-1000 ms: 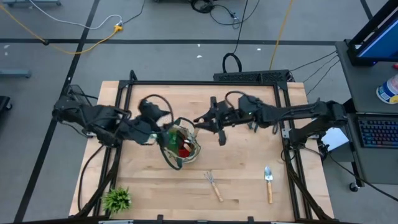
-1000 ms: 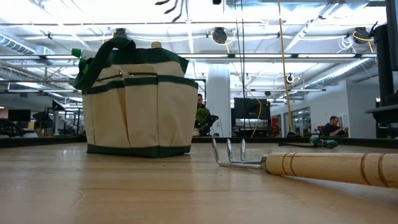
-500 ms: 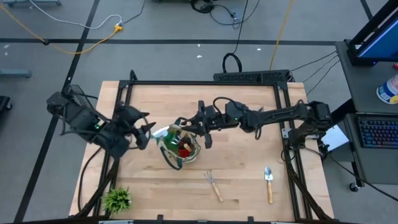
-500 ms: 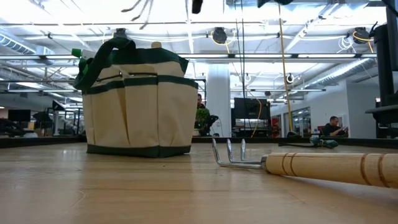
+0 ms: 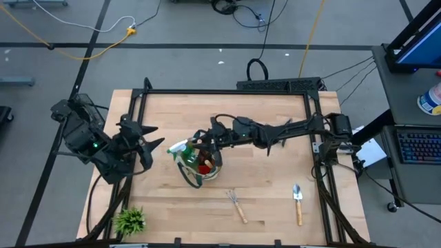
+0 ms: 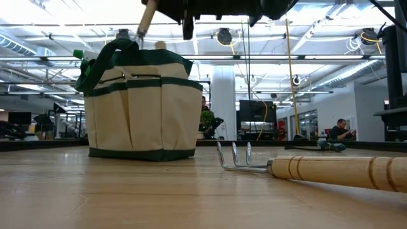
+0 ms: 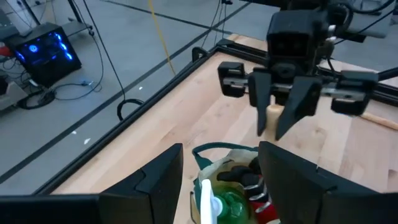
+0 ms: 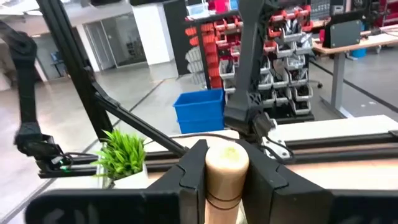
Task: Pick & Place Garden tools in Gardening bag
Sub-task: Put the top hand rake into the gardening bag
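Note:
The beige gardening bag with green trim stands at the table's middle; it also shows in the low view. A green spray bottle and a red-and-black glove sit in it. My right gripper hovers over the bag's open top, shut on a wooden-handled tool whose metal head is hidden. My left gripper is open and empty, left of the bag. A rake and a trowel lie flat on the table near the front. My right gripper pinches the tool's wooden handle between its two fingers, near the handle's rounded free end, which faces the wrist camera. The fingers point nearly level over the bag. The handle is lifted clear and slants down toward the bag's top.
A small spiky green plant stands at the table's front left corner. In the low view the lying rake's tines and handle are close to the camera, right of the bag. Bare wood lies on the table's far side.
My right gripper has carried the tool toward the table's left, from right of the bag to above it, and has come down, so the handle now reaches the bag's top. My left gripper has drawn back from the bag toward the table's left edge.

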`<state>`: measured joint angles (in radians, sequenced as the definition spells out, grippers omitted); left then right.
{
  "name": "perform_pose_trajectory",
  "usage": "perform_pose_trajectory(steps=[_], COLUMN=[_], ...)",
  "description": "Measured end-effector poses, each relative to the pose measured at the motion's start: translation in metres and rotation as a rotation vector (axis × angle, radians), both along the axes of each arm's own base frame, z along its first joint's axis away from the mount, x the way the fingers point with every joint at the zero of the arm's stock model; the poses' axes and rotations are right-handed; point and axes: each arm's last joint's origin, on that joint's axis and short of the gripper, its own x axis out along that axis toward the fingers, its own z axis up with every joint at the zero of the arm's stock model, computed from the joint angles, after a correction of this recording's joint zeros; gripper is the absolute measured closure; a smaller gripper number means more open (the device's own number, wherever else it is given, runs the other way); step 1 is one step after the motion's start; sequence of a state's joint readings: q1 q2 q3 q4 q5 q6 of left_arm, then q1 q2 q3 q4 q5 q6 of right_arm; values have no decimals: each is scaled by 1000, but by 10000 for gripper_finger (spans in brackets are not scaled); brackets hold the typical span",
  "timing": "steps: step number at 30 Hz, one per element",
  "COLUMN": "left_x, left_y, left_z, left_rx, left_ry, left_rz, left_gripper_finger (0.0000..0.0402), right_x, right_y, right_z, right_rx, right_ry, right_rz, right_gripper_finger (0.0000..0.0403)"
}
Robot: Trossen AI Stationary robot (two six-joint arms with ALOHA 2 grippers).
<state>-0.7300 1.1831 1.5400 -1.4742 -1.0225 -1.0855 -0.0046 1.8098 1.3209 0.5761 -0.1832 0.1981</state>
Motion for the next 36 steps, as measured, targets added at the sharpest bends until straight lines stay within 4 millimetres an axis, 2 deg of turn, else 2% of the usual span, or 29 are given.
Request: perform_pose_trajectory(steps=[8,19,28,36], left_x=[-1,-1,-1,-1], left_y=[0,0,0,0], left_z=[0,0,0,0], left_rx=[6,2,-6,-13], left_ry=[-3,-5,-10,-14], left_rz=[0,6,11,15], left_gripper_finger=[185,185,185,185], right_x=[5,15,16,15], right_y=[5,6,5,6], right_z=[-9,-32,-33,-44], right_rx=[33,25,25,23], right_ry=[13,44,23,159], right_rz=[3,-60,-65,-61], right_gripper_finger=[348,348,348,348])
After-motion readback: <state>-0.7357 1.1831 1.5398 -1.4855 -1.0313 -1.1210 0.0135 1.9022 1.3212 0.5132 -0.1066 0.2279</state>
